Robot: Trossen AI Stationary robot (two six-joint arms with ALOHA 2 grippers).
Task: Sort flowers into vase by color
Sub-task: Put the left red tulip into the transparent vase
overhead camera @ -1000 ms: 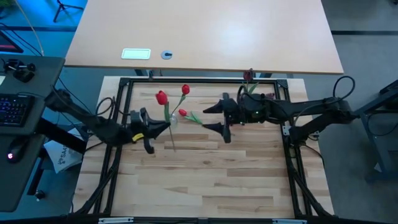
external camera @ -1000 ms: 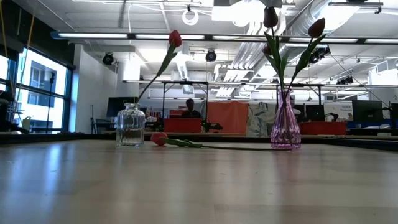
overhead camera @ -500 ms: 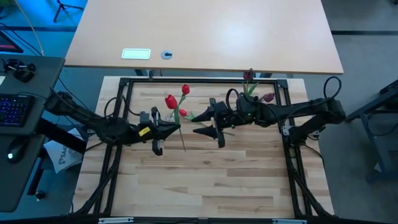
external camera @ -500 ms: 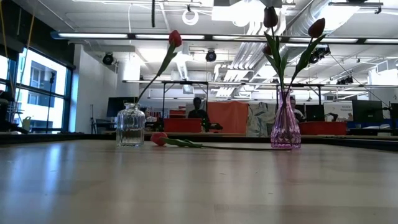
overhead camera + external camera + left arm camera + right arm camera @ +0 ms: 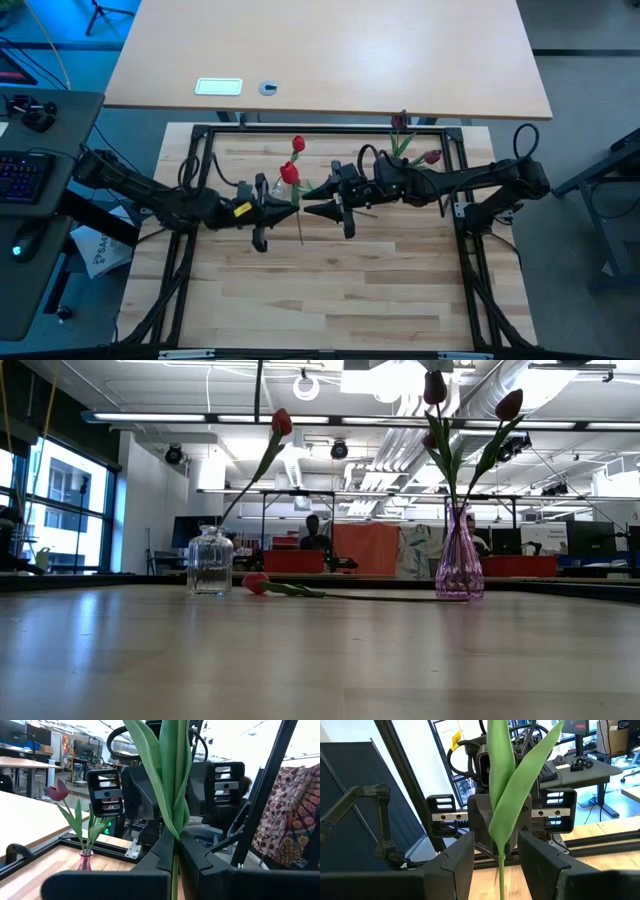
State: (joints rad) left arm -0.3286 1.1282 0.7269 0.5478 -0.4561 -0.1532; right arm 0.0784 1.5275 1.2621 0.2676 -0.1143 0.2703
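My left gripper is shut on a red tulip above the middle of the table. My right gripper faces it, open; in the right wrist view its fingers stand on either side of the green stem without touching. A clear vase holds one red tulip by its stem. Another red tulip lies flat on the table. A purple vase at the far right holds the maroon tulips. My left gripper pinches the tulip's stem between its two fingers, just below the leaves. The fingers come level from the table's left and lie across the stem. The flower is lifted clear and roughly upright, head up, its lower stem hanging below the fingers.
A black metal frame runs round the wooden table. A light desk stands beyond the far edge. The near half of the table holds no objects. A person sits in the room behind.
My left gripper has carried the red tulip toward the table's right, away from the clear vase. My right gripper has moved left toward it, partly closing, so that its fingers now stand around the stem. The vases and the lying tulip have stayed put.
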